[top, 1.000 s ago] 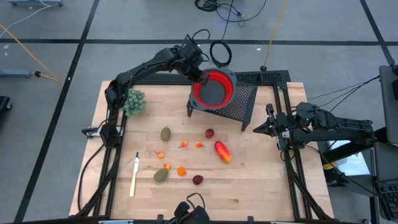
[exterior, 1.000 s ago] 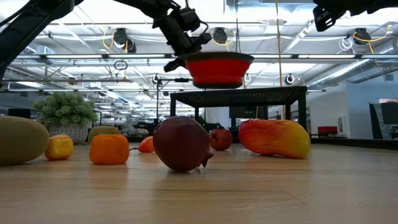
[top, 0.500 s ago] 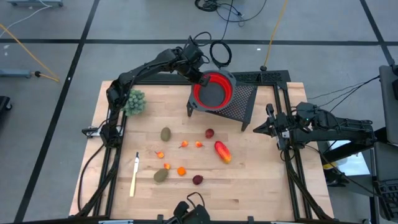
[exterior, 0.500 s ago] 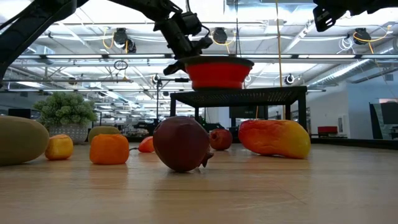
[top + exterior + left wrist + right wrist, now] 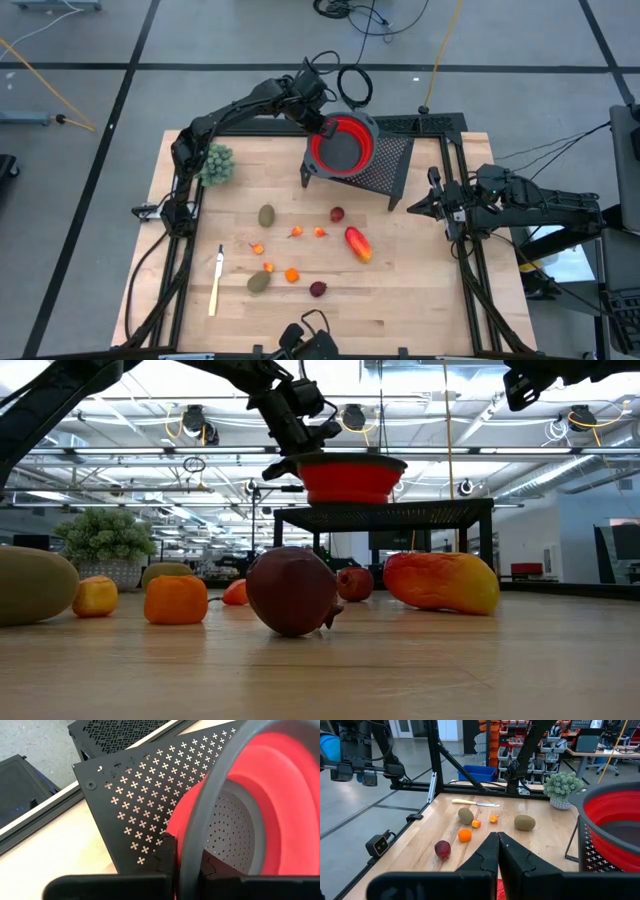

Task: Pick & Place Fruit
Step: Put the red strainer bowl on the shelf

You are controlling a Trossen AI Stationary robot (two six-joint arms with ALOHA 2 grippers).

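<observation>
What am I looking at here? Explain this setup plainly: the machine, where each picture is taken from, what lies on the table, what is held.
Two robot arms work at a wooden table. One picture looks down from above, one sits at tabletop level, and two ride on the wrists. The left hand grips the rim of a red colander on a black perforated stand. The right hand waits shut at the table's right edge, empty. On the table lie a mango-like fruit, two kiwis, two dark red balls, tiny orange bits, a green clump and a knife.

1. The red colander (image 5: 342, 143) has come down from above the perforated black stand (image 5: 388, 165) and now sits on it.
2. The left gripper (image 5: 184, 865) came down with it, clamped on its grey rim.
</observation>
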